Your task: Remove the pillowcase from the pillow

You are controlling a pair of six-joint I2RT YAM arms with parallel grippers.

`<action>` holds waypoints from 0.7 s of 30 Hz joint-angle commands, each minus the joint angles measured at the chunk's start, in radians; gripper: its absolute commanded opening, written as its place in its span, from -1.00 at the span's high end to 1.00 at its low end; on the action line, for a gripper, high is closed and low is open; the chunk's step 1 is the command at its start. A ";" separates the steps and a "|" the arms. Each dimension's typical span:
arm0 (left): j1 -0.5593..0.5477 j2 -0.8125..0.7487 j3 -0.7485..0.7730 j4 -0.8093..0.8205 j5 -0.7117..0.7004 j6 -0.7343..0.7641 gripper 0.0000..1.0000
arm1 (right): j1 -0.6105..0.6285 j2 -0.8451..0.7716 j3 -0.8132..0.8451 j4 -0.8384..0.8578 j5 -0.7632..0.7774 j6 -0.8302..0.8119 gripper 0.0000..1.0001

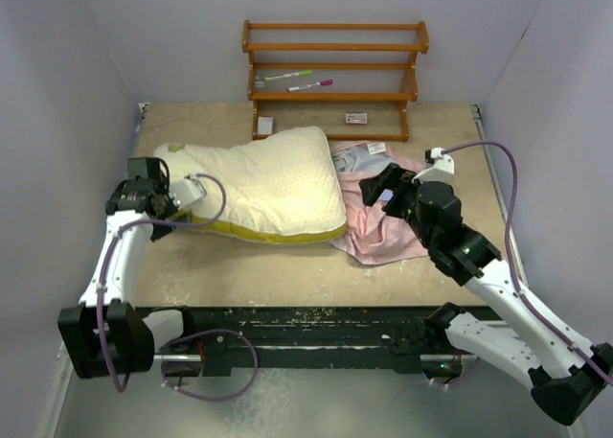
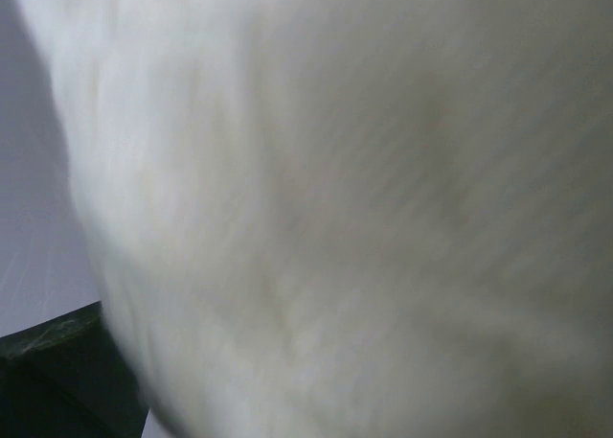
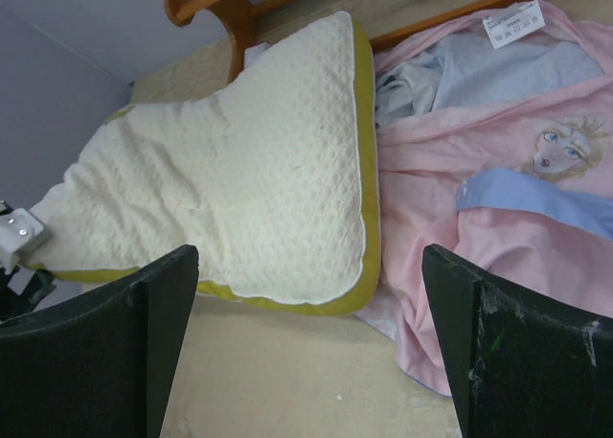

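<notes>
The cream quilted pillow (image 1: 273, 184) with its yellow side band lies bare on the table, left of centre. The pillowcase (image 1: 388, 229) is a crumpled heap beside the pillow's right end, pale pink side out, with the Elsa face (image 3: 560, 146) and a blue fold showing. My left gripper (image 1: 180, 203) is at the pillow's left end. Its wrist view is filled by the blurred white pillow (image 2: 364, 208), and one dark finger shows at the lower left there. My right gripper (image 3: 311, 361) hangs open over the pillowcase by the pillow's right end, with nothing between its fingers.
A wooden rack (image 1: 335, 74) stands at the back against the wall, with two markers (image 1: 287, 76) on a shelf and small cards at its foot. Grey walls close in both sides. The black front rail (image 1: 316, 325) marks the near table edge.
</notes>
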 commanded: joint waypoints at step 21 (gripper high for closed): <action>0.035 -0.205 0.288 -0.072 0.773 -0.751 -0.98 | -0.003 -0.024 0.048 -0.073 0.355 0.002 -1.00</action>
